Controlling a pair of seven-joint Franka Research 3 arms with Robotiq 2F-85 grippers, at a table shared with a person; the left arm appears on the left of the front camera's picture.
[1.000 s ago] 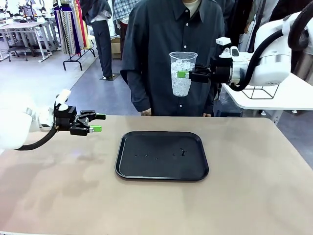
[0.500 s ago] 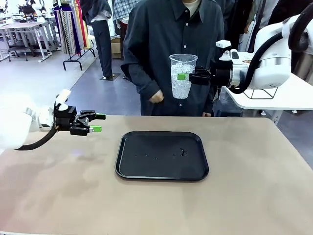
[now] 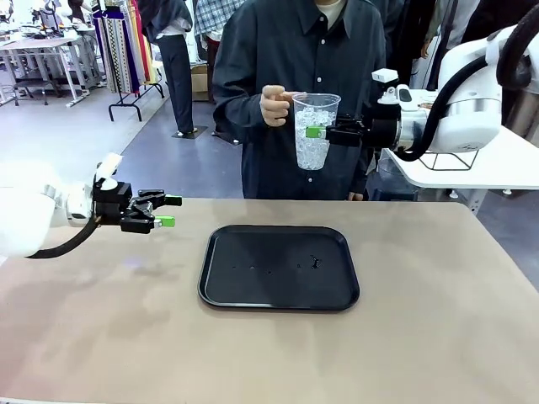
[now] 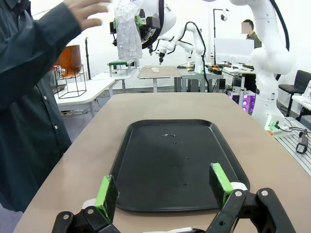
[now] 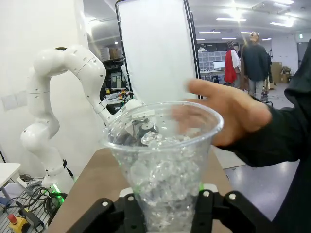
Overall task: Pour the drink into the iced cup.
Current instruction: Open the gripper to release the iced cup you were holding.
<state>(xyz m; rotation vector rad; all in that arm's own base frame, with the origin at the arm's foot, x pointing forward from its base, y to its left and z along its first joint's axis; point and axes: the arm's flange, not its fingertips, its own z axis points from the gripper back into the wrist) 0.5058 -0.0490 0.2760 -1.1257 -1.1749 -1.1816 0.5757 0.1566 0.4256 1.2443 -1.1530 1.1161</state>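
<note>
**Iced cup held upright; drink lies on the right arm's side**

The iced cup (image 3: 314,108) is clamped at mid-height by the right end effector (image 3: 313,132), upright and mouth up, raised above the far edge of the table (image 3: 438,320). A person's hand (image 3: 274,104) is seen at its rim, on the side away from that arm; contact cannot be told. The drink (image 4: 71,58), amber in a glass jar, is stood on a side table beyond the cup, so the right arm is judged nearer. The left end effector (image 3: 169,211) is spread wide and empty, low beside the tray (image 3: 278,301).
</note>
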